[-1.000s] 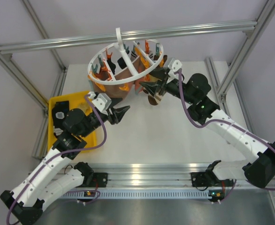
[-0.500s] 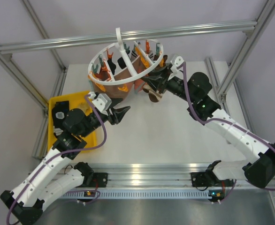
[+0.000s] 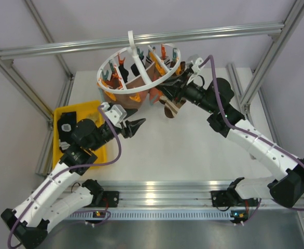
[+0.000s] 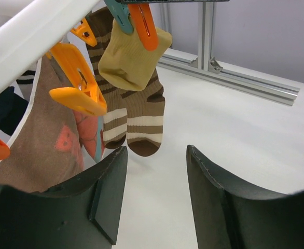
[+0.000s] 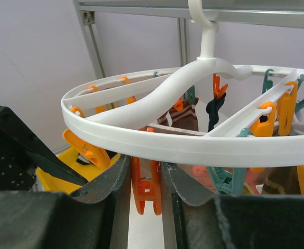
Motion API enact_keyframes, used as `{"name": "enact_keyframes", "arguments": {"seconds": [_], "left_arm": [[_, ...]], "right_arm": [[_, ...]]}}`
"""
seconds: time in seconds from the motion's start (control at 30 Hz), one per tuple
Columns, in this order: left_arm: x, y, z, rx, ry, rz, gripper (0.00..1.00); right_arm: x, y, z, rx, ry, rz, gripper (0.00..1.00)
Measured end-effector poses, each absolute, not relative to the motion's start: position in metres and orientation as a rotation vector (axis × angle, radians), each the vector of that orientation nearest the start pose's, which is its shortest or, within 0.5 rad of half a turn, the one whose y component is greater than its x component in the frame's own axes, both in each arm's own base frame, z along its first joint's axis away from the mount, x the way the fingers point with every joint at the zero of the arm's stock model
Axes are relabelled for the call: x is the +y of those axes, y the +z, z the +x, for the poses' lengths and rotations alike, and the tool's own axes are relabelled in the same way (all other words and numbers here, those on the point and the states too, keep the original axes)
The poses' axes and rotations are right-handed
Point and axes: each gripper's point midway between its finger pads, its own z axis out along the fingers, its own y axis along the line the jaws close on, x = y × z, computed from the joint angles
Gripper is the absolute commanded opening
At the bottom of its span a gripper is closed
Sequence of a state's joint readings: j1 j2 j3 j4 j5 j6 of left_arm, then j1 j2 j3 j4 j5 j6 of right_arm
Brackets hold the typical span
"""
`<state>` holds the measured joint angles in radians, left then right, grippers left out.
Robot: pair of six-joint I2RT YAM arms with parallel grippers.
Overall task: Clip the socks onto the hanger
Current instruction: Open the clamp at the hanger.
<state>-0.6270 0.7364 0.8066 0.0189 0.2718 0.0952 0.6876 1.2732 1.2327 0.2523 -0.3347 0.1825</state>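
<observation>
The white round hanger [image 3: 132,44] hangs from the top bar with orange and teal clips. A plain brown sock [image 3: 134,83] and brown-and-cream striped socks [image 3: 170,106] hang from it. My right gripper [image 3: 166,93] is under its right rim; in the right wrist view it [image 5: 145,162] is shut on an orange clip [image 5: 146,189] below the rim [image 5: 157,140]. My left gripper [image 3: 140,124] is open and empty below the hanger. In the left wrist view it [image 4: 156,150] points at the striped socks [image 4: 141,116], with the brown sock [image 4: 43,145] to the left.
A yellow tray [image 3: 79,107] lies at the left under the left arm. Aluminium frame bars [image 3: 204,32] cross above the hanger, and posts stand at both sides. A mustard sock cuff [image 4: 131,57] is held by an orange clip over the striped socks.
My right gripper has turned a little at the hanger's rim and closed on an orange clip. My left gripper has shifted slightly right.
</observation>
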Motion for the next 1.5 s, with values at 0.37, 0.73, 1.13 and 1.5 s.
{"name": "enact_keyframes", "arguments": {"seconds": [0.37,0.73,1.13,1.5], "left_arm": [[-0.194,0.322,0.227,1.417,-0.52,0.708,0.53],[-0.117,0.255,0.223,1.724,-0.252,0.6,0.49],[0.023,0.159,0.291,2.255,-0.162,0.024,0.46],[0.049,0.109,0.323,2.342,-0.216,-0.005,0.52]], "right_arm": [[0.322,0.423,0.294,1.37,1.014,-0.536,0.0],[0.321,0.423,0.296,1.382,1.006,-0.522,0.0],[0.319,0.425,0.299,1.411,0.997,-0.508,0.0],[0.32,0.423,0.299,1.445,1.024,-0.482,0.0]]}}
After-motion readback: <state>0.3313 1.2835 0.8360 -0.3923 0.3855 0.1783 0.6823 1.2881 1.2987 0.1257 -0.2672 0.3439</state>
